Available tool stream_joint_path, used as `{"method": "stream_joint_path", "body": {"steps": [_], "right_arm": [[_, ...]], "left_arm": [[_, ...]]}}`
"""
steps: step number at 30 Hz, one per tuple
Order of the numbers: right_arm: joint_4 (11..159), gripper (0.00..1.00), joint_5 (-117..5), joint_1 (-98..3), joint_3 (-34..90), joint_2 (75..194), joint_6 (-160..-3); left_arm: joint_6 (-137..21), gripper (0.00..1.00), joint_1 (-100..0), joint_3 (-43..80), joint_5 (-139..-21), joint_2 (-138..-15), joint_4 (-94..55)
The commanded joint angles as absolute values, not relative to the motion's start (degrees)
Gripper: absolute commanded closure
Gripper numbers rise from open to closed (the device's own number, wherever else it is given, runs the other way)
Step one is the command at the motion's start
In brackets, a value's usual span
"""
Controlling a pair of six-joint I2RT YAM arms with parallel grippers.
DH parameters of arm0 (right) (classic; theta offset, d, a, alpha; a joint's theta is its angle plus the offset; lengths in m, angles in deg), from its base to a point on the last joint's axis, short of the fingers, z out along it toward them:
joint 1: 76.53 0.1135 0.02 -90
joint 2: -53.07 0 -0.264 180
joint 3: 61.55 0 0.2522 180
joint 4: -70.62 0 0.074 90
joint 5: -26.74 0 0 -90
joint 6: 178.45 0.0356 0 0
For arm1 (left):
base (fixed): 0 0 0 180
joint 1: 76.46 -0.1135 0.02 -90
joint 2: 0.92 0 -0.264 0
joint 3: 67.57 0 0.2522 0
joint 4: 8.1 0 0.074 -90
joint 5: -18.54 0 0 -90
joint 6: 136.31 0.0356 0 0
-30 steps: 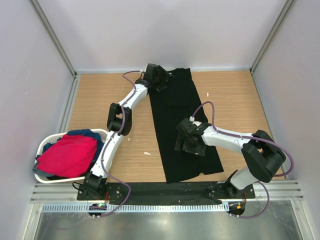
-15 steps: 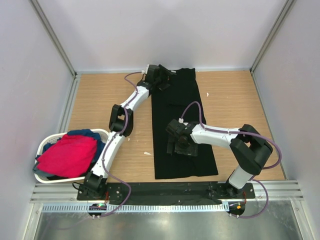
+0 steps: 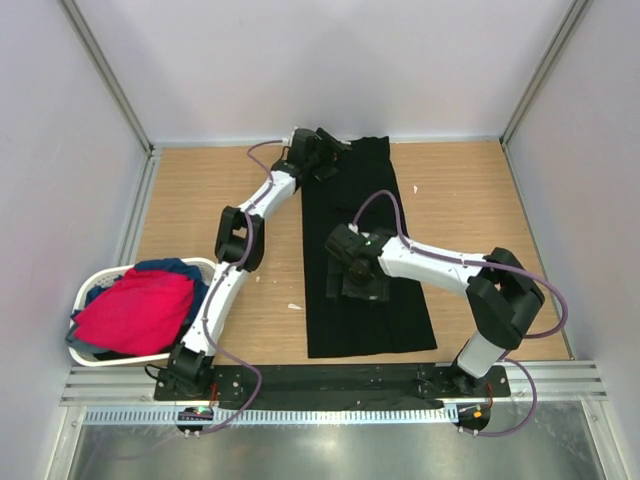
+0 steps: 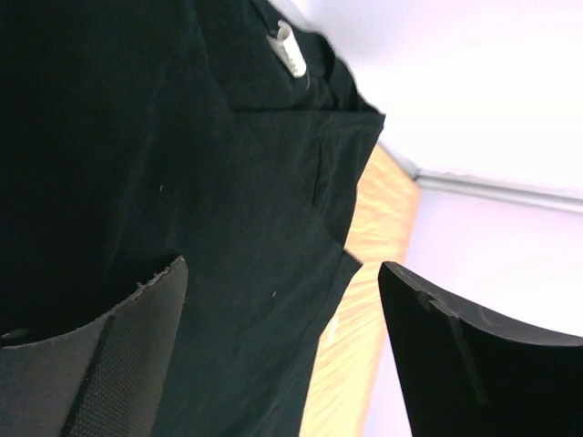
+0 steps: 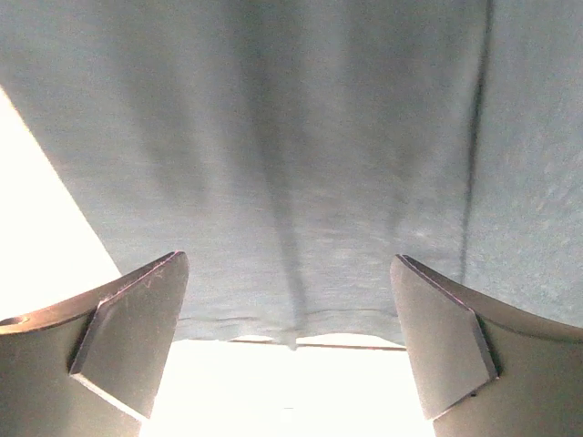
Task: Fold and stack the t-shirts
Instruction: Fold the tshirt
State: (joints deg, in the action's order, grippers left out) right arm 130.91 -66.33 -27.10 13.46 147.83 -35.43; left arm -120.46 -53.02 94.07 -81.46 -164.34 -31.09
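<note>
Top external view: a wooden surface point(image 3: 470, 200) carries a black t-shirt point(image 3: 365, 330), folded into a long narrow strip that runs from the far wall almost to the near edge where the arm bases sit. The left arm point(image 3: 240, 240) stretches along the left side of the black t-shirt to its far left corner. The right arm point(image 3: 450, 270) reaches across the shirt from the right to its middle.

Well to the left of the black t-shirt, at the near left corner, stands a white oval plastic basket point(image 3: 85, 295). A red t-shirt point(image 3: 135, 310) is heaped in it, and a blue t-shirt point(image 3: 170, 267) shows under the red one at the far rim.

The left end effector point(image 3: 322, 160) sits on the far left corner of the black t-shirt; the left wrist view shows its fingers spread apart with nothing between them, the black cloth lying flat below and a small white neck label point(image 4: 290, 50) beyond. The right end effector point(image 3: 355, 280) is over the shirt's middle, toward its left edge; the right wrist view shows its fingers wide apart above the cloth, gripping nothing
</note>
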Motion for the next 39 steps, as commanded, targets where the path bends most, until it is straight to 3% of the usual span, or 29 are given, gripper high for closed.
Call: {"method": "stream_joint_path", "body": {"steps": [1, 5, 10, 13, 16, 21, 25, 31, 39], "right_arm": [[134.56, 0.0, -72.13, -27.83, 25.22, 145.71, -42.28], [138.52, 0.0, -74.78, -33.8, 34.28, 142.21, -47.03], [138.88, 0.0, -75.21, -45.49, 32.37, 135.79, -50.65], [138.97, 0.0, -78.11, -51.55, 27.02, 131.14, -52.49], [138.88, 0.0, -80.39, -57.44, 21.04, 128.14, -54.34], [131.77, 0.0, -75.85, -67.45, 12.34, 125.76, -56.71], [125.97, 0.0, -71.1, -72.74, 9.25, 126.02, -57.5], [125.34, 0.0, -68.62, -77.74, 6.7, 125.06, -59.79], [125.34, 0.0, -67.57, -81.01, 6.78, 124.79, -63.39]], "left_arm": [[-111.8, 0.12, -54.66, 90.6, -82.62, -153.54, -33.37], [-107.58, 0.0, -56.15, 90.69, -84.29, -145.18, -33.28], [-101.79, 0.0, -57.3, 89.55, -84.47, -135.15, -40.38], [-99.66, 0.0, -56.95, 78.78, -86.14, -125.93, -47.77], [-99.22, 0.04, -54.5, 58.74, -84.66, -113.8, -47.88], [-105.53, 0.09, -43.26, 29.93, -78.06, -98.68, -45.33], [-113.09, 0.14, -32.8, 18.57, -72.53, -91.38, -44.19], [-123.82, 0.21, -20.31, 10.53, -69.71, -90.39, -40.24], [-131.65, 0.28, -8.0, 16.14, -67.6, -101.44, -38.12]]}}
